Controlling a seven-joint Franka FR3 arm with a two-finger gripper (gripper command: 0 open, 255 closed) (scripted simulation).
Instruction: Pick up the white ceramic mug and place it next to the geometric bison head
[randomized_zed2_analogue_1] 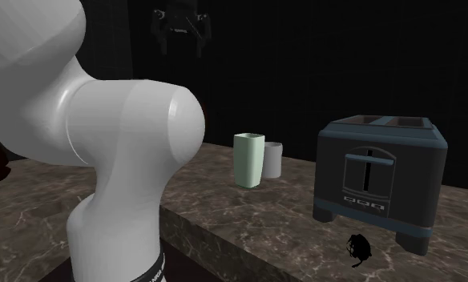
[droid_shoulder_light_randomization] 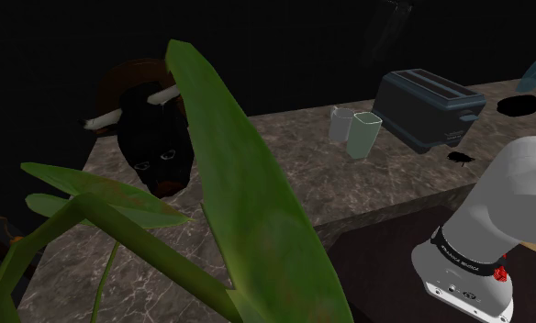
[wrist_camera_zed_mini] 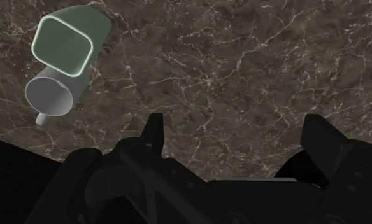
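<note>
The mug [wrist_camera_zed_mini: 51, 95] is a plain grey-white cylinder with a small handle. It stands upright on the dark marble counter [wrist_camera_zed_mini: 242, 70], touching or nearly touching a pale green square cup [wrist_camera_zed_mini: 67, 41]. The mug [randomized_zed2_analogue_1: 272, 159] sits just behind the green cup [randomized_zed2_analogue_1: 248, 159] in the second exterior view. The bison head [droid_shoulder_light_randomization: 151, 128], dark with pale horns, rests at the counter's far left in the shoulder view, well apart from the mug [droid_shoulder_light_randomization: 340, 123]. My gripper [randomized_zed2_analogue_1: 180, 28] hangs high above the counter, open, with nothing between its fingers [wrist_camera_zed_mini: 154, 133]. The mug lies off to one side of it.
A dark blue-grey toaster [droid_shoulder_light_randomization: 431, 108] stands right of the cups. Large green plant leaves [droid_shoulder_light_randomization: 248, 202] cover the shoulder view's foreground and part of the bison head. Small black blotches [randomized_zed2_analogue_1: 358, 248] lie near the toaster. The counter's front edge [droid_shoulder_light_randomization: 385, 216] drops off near my stand.
</note>
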